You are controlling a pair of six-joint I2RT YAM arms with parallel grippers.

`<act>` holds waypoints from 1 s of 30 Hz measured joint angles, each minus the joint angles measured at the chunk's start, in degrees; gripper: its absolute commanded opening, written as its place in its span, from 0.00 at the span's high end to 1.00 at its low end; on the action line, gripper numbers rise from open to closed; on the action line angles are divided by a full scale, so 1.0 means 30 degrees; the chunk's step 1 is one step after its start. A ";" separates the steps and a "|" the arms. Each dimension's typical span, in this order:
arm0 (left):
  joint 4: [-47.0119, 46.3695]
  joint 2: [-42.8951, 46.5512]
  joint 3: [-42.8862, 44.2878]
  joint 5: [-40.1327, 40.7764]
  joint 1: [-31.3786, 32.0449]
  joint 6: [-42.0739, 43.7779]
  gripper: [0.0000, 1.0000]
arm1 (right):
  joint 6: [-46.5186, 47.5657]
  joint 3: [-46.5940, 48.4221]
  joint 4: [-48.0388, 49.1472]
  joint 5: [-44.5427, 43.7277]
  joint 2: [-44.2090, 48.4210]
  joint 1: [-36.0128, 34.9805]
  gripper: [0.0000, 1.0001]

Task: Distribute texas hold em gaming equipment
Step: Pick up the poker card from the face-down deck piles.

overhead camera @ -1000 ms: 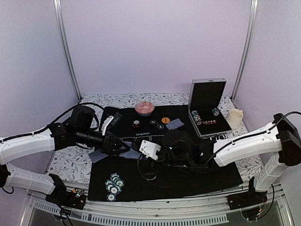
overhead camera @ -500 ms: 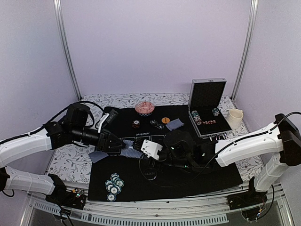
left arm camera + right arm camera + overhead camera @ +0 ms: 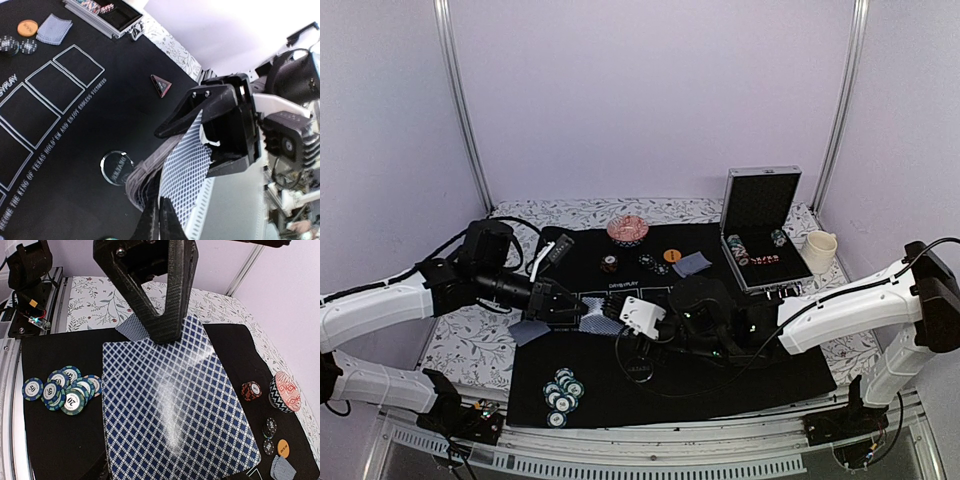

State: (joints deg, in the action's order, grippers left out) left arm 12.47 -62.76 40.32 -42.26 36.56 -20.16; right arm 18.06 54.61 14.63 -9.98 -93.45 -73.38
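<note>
My right gripper (image 3: 625, 320) is shut on a deck of blue-backed playing cards (image 3: 175, 405), held above the black mat (image 3: 740, 375). My left gripper (image 3: 159, 216) is shut on the near edge of the deck's top card (image 3: 187, 170); its fingers (image 3: 162, 305) reach in from the left. Teal chips (image 3: 562, 392) lie heaped at the mat's near left. A red chip stack (image 3: 251, 390), black chips (image 3: 270, 427), an orange button (image 3: 283, 447) and a small card pile (image 3: 54, 28) sit at the far side. A red-edged triangle (image 3: 161, 85) and a clear dealer button (image 3: 116, 167) lie on the mat.
An open silver case (image 3: 760, 235) with chips stands at the back right beside a cream mug (image 3: 819, 250). A red patterned bowl (image 3: 627, 230) is at the back centre. A single card (image 3: 528, 332) lies at the mat's left edge.
My left gripper has shifted slightly away from the deck and closed on its top card. The right arm has kept the deck still.
</note>
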 measured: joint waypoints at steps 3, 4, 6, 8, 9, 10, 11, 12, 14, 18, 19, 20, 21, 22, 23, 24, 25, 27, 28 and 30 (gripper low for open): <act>-0.0095 0.0022 0.0007 -0.0226 -0.0029 0.0051 1.00 | 0.0007 -0.0138 0.0000 -0.0102 0.0051 0.0000 0.51; -0.0095 0.0036 0.0007 -0.0255 -0.0036 0.0036 1.00 | 0.0015 -0.0204 0.0000 -0.0146 0.0080 0.0000 0.51; -0.0095 0.0117 0.0007 -0.0277 -0.0058 -0.0015 1.00 | 0.0015 -0.0350 0.0000 -0.0204 0.0160 0.0007 0.51; -0.0095 0.0262 0.0007 -0.0291 -0.0102 -0.0087 1.00 | 0.0000 -0.0517 -0.0007 -0.0240 0.0291 0.0044 0.51; -0.0095 0.0357 0.0007 -0.0342 -0.0131 -0.0160 1.00 | 0.0000 -0.0605 0.0007 -0.0255 0.0372 0.0080 0.51; -0.0117 0.0474 0.0007 -0.0393 -0.0168 -0.0226 1.00 | -0.0007 -0.0729 0.0022 -0.0270 0.0488 0.0102 0.51; -0.0138 0.0576 0.0007 -0.0466 -0.0204 -0.0313 1.00 | -0.0015 -0.0867 0.0036 -0.0284 0.0627 0.0124 0.51; -0.0197 0.0692 0.0007 -0.0583 -0.0270 -0.0386 1.00 | -0.0029 -0.1005 0.0051 -0.0284 0.0750 0.0153 0.51; -0.0408 0.0969 0.0000 -0.0787 -0.0437 -0.0641 1.00 | -0.0102 -0.1392 0.0175 -0.0306 0.1042 0.0262 0.51; -0.0889 0.1676 -0.0219 -0.0838 -0.1166 -0.1297 1.00 | -0.0328 -0.2295 0.0379 -0.0510 0.1625 0.0525 0.51; -0.0933 0.1836 -0.0328 -0.0772 -0.1523 -0.1508 1.00 | -0.0444 -0.2594 0.0401 -0.0597 0.1821 0.0590 0.51; -0.0940 0.1938 -0.0459 -0.0699 -0.1960 -0.1763 1.00 | -0.0546 -0.2892 0.0401 -0.0678 0.2047 0.0627 0.51; -0.0940 0.1974 -0.0576 -0.0612 -0.2368 -0.2011 1.00 | -0.0648 -0.3169 0.0393 -0.0743 0.2280 0.0648 0.51; -0.0954 0.1989 -0.0794 -0.0546 -0.3045 -0.2368 1.00 | -0.0758 -0.3424 0.0393 -0.0816 0.2521 0.0685 0.51; -0.0933 0.1989 -0.1056 -0.0423 -0.3752 -0.2630 1.00 | -0.0831 -0.3628 0.0408 -0.0867 0.2732 0.0699 0.51; -0.0918 0.1974 -0.1341 -0.0284 -0.4422 -0.2922 1.00 | -0.0962 -0.3949 0.0408 -0.0969 0.3104 0.0699 0.51; -0.0896 0.1967 -0.1683 -0.0168 -0.5180 -0.3249 1.00 | -0.1035 -0.4146 0.0401 -0.1013 0.3366 0.0699 0.51; -0.0692 0.1960 -0.2339 0.0262 -0.6470 -0.3657 1.00 | -0.1188 -0.4430 0.0350 -0.1086 0.3883 0.0707 0.51; -0.0525 0.1960 -0.2703 0.0576 -0.7118 -0.3869 1.00 | -0.1246 -0.4488 0.0328 -0.1100 0.4073 0.0707 0.51; -0.0073 0.1960 -0.3417 0.1188 -0.8233 -0.4226 1.00 | -0.1326 -0.4495 0.0299 -0.1107 0.4357 0.0714 0.51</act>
State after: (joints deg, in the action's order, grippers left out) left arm 12.25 -56.88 30.06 -38.70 11.86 -32.84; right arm 14.09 41.12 15.53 -13.30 -80.38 -71.24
